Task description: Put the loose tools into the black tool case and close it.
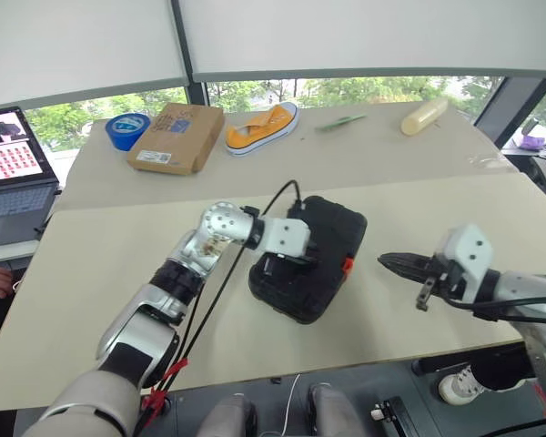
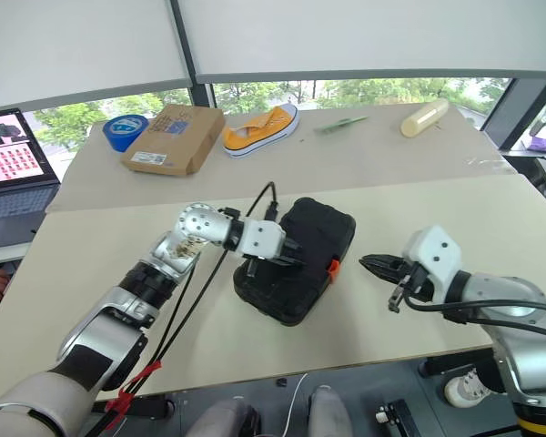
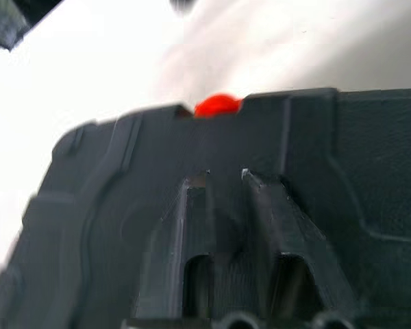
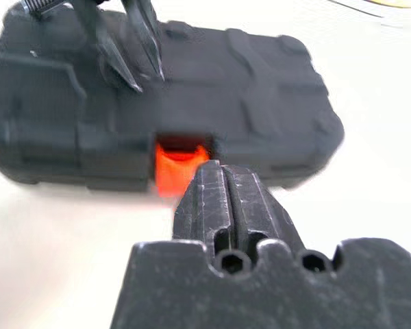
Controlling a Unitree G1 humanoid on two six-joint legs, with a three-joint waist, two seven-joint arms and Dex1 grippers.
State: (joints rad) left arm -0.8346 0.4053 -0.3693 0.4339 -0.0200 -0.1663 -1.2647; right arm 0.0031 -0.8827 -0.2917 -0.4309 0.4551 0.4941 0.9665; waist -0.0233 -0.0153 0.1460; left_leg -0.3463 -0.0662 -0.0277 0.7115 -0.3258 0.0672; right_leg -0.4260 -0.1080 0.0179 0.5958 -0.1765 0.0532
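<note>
The black tool case [image 1: 337, 223] lies with its lid down on the beige table [image 1: 118, 246], its orange latch [image 1: 348, 267] facing right. My left gripper [image 3: 226, 173] hovers over the lid, its fingers a little apart with nothing between them, so it is open. In the right wrist view those two fingers [image 4: 147, 48] point down at the lid. My right gripper [image 1: 387, 261] floats just right of the case, shut and empty. It points at the latch [image 4: 180, 168] with a small gap between them. The loose tools are out of view.
Along the far side of the table lie a blue tape roll [image 1: 126, 129], a brown cardboard box [image 1: 176, 137], a yellow shoe [image 1: 262, 127], a green item [image 1: 339, 121] and a pale bottle [image 1: 424, 116]. A laptop [image 1: 14, 173] sits off to the left.
</note>
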